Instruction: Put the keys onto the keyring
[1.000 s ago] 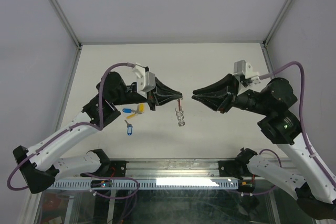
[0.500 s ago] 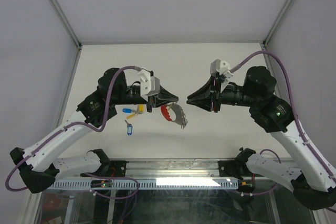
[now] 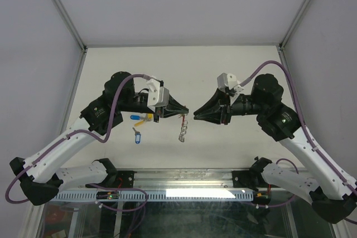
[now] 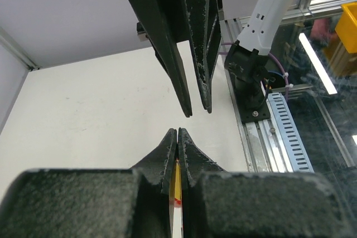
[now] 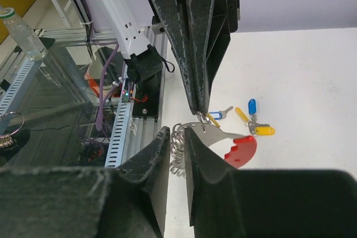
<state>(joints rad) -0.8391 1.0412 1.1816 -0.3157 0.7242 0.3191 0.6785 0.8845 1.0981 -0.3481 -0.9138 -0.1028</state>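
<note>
Drawing the right gripper (image 3: 196, 116) leftward since half a second ago, nearly tip to tip now with the left gripper (image 3: 186, 112) above the middle of the table (image 3: 223, 65); turning the keyring (image 3: 182, 129) too, from flat-on to edge-on. Reaching inward with both arms, elbows bent outward, fingers levelled and pointing at each other. Pinching the left fingers (image 4: 167, 149) tight on the keyring's thin edge, with the beaded chain (image 5: 177, 151) dangling below and the red crescent (image 5: 241, 147) hanging beside it in the right wrist view. Holding the right fingers (image 5: 159, 154) a narrow gap apart, gripping nothing. Leaving the keys (image 3: 143, 118) lying on the table to the left, beneath the left wrist, a blue-and-yellow cluster with one blue-tagged key (image 3: 136, 136) just nearer.
</note>
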